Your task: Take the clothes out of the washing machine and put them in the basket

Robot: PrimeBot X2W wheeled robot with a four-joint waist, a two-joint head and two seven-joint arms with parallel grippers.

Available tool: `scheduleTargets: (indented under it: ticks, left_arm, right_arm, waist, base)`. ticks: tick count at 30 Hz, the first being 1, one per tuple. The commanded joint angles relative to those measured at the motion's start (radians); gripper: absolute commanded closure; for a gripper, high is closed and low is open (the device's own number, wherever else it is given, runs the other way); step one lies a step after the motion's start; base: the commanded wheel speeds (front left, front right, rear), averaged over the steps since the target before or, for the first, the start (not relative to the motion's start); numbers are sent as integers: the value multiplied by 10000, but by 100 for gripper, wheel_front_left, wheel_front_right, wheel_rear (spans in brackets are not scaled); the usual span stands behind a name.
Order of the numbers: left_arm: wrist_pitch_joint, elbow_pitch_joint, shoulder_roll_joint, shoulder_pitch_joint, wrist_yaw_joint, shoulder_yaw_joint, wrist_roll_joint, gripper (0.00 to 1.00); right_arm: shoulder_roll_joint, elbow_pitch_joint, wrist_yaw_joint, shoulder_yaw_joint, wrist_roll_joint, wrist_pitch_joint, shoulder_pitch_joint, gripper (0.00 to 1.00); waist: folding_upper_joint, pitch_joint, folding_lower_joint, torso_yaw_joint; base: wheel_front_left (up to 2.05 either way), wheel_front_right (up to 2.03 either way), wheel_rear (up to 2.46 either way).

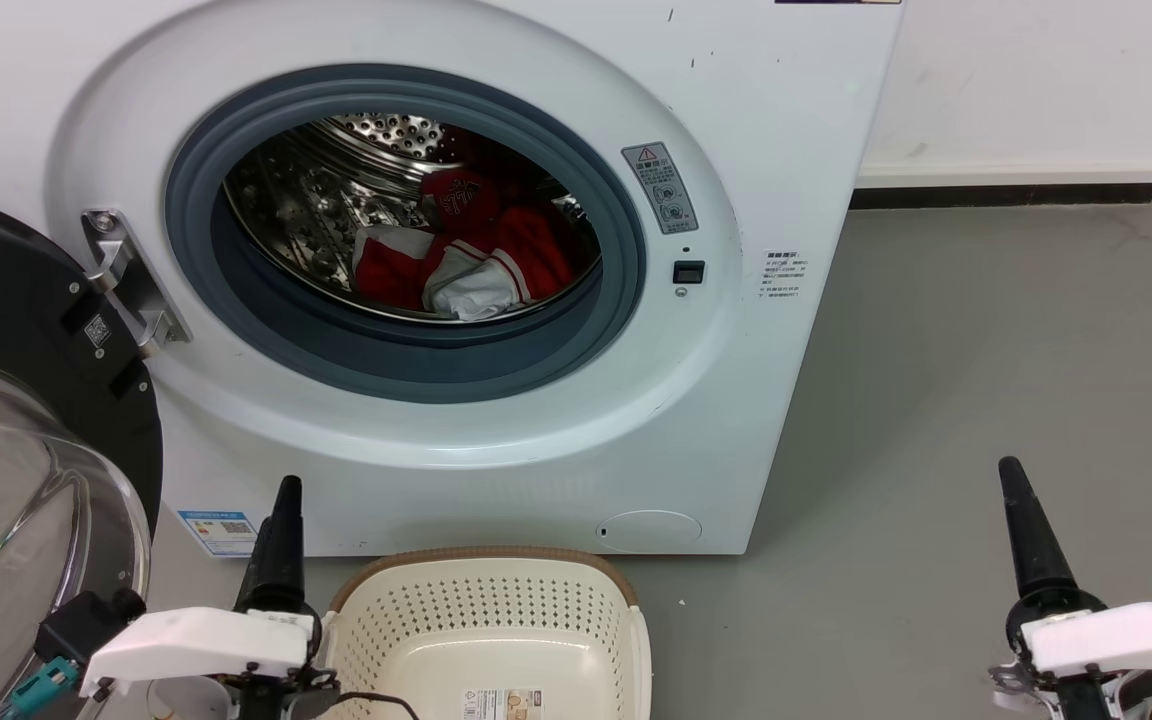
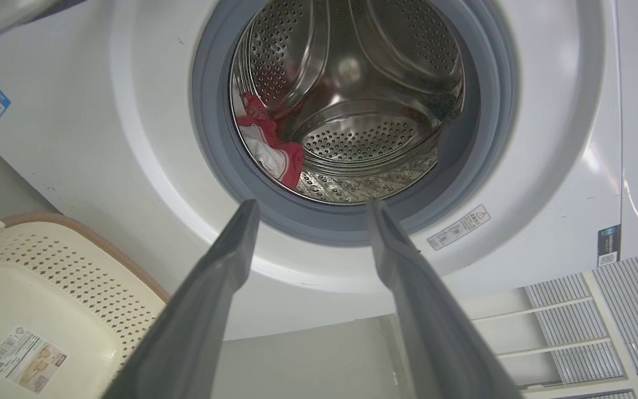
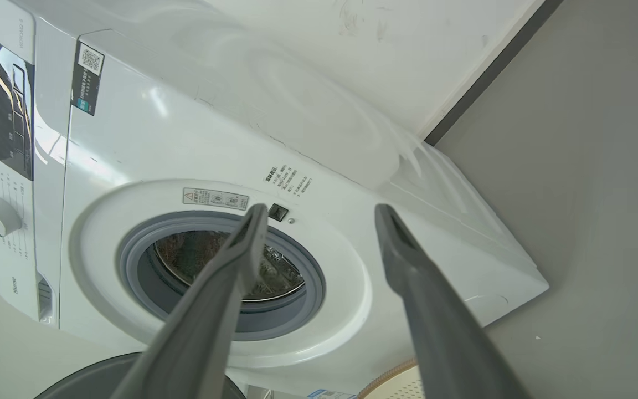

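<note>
The left gripper holds its two long dark fingers well apart, jaws spread, tips pointing forward and a little upward. The right gripper stands the same way, jaws parted about as wide. Behind the jaws, the left wrist and the right wrist, both white, sit low and roughly level with each other.
</note>
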Motion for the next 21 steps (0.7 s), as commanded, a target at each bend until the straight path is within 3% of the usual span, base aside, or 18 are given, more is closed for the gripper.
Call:
scheduleTargets:
  ticks: [1, 9, 21]
  left_arm:
    - [-145, -300, 18, -5, 142, -86, 578, 0]
    - [-447, -596, 19, 126, 430, -345, 2139, 0]
    - [-819, -994, 66, 344, 671, -583, 3763, 0]
  right_arm:
    - [-42, -359, 0, 86, -734, -150, -49, 0]
    - [-43, -774, 0, 329, -2643, -452, 156, 0]
    - [-45, -1109, 0, 448, -4446, -828, 418, 0]
  waist:
    - [0, 3, 0, 1]
    - [0, 13, 0, -2]
    - [0, 20, 0, -12]
  base:
    - [0, 0, 0]
    - [0, 0, 0]
    - [0, 0, 0]
